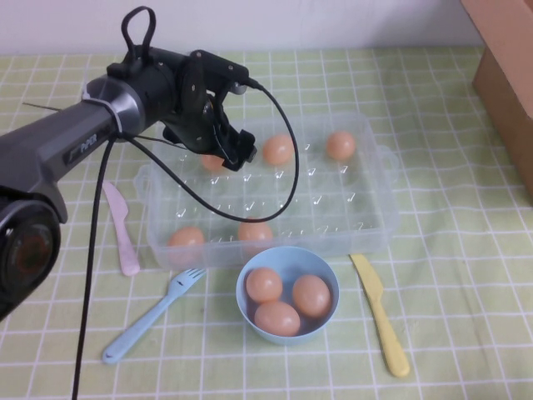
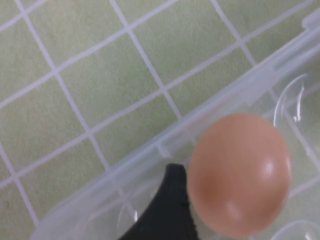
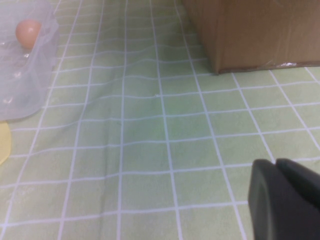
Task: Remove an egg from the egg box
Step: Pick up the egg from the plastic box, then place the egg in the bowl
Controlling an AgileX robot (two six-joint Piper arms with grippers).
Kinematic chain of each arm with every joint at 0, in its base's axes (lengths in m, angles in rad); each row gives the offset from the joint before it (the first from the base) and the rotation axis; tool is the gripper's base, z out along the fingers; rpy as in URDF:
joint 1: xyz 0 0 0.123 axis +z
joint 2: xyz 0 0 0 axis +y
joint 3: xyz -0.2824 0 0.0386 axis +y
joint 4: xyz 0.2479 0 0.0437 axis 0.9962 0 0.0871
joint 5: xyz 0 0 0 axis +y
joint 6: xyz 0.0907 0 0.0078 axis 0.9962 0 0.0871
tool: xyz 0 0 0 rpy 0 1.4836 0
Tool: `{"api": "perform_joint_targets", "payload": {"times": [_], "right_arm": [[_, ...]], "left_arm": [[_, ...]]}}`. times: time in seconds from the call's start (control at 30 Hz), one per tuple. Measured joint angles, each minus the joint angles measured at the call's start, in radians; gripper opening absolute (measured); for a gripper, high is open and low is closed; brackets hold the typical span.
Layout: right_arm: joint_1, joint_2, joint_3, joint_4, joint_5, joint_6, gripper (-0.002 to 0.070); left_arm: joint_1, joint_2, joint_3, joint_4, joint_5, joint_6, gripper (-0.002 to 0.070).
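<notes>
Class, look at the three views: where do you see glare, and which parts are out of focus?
High view: small white glints on the egg box dimples; left gripper sharp over an egg. Left wrist view: egg soft, with a pale highlight; fingertip blurred. Right wrist view: right gripper blurred above tablecloth.

egg [image 2: 240,172] in egg box [image 2: 150,150] — black finger [image 2: 167,210] alongside

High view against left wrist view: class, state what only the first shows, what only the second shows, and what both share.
Only the high view shows the blue bowl holding three eggs, the fork, both knives and four more boxed eggs. Only the left wrist view shows close up a dark finger of the left tool beside the egg. Both share the egg box and checked cloth. The right tool appears in neither.
</notes>
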Motion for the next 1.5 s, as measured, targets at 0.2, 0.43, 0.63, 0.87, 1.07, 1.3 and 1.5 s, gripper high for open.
{"api": "perform_joint_targets", "payload": {"times": [0.2,0.43,0.63,0.87,1.07,1.3,1.5], "right_arm": [[0.0,0.0,0.0,0.0,0.0,0.0,-0.0017],[0.0,0.0,0.0,0.0,0.0,0.0,-0.0017],[0.0,0.0,0.0,0.0,0.0,0.0,-0.0017],[0.0,0.0,0.0,0.0,0.0,0.0,-0.0017],[0.0,0.0,0.0,0.0,0.0,0.0,-0.0017],[0.0,0.0,0.0,0.0,0.0,0.0,-0.0017],[0.0,0.0,0.0,0.0,0.0,0.0,-0.0017]], "left_arm": [[0.0,0.019,-0.002,0.005,-0.029,-0.006,0.0627],[0.0,0.036,-0.002,0.006,-0.036,-0.009,0.0465],[0.0,0.036,-0.002,0.006,-0.036,-0.009,0.0353],[0.0,0.002,-0.002,0.006,-0.028,-0.004,0.0353],[0.0,-0.107,-0.002,0.009,0.095,0.05,0.0353],[0.0,-0.175,-0.007,-0.193,0.362,0.201,0.0353],[-0.018,-0.195,-0.007,-0.298,0.451,0.266,0.0352]]}}
